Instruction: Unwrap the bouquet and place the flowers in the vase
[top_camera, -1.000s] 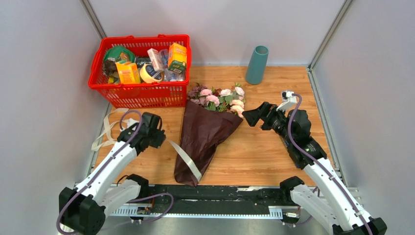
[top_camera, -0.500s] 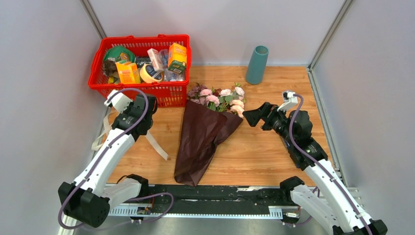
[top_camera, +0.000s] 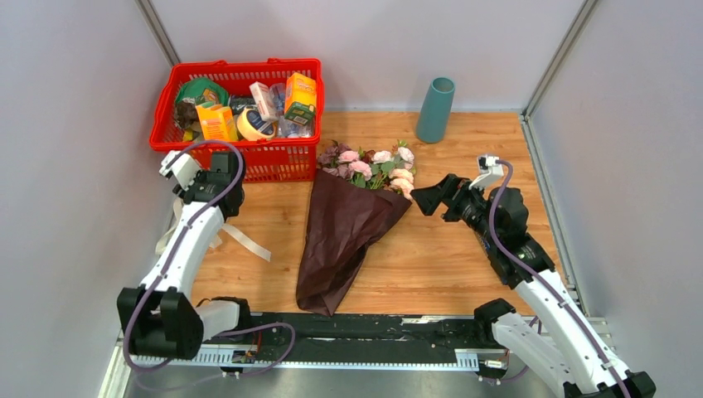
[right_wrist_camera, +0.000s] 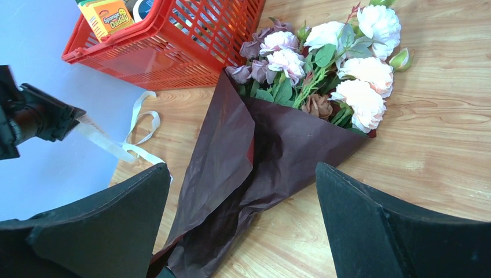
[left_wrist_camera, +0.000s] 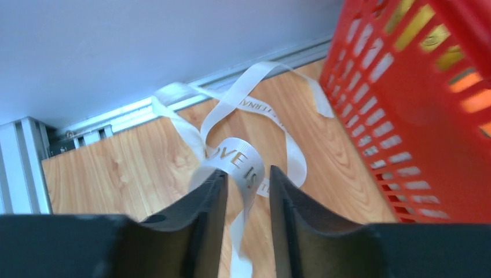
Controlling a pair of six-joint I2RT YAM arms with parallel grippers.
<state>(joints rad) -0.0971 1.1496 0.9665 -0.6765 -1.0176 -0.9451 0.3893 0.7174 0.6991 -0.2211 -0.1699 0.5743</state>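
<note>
Loosely wrapped burgundy bouquet [top_camera: 342, 236], pink-cream flowers [top_camera: 375, 165]

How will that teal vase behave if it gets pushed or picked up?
The vase stands tall and slim, so a high push would likely tip it. Round, so probably rolls once down. Its taper may let a grip slip upward.
</note>
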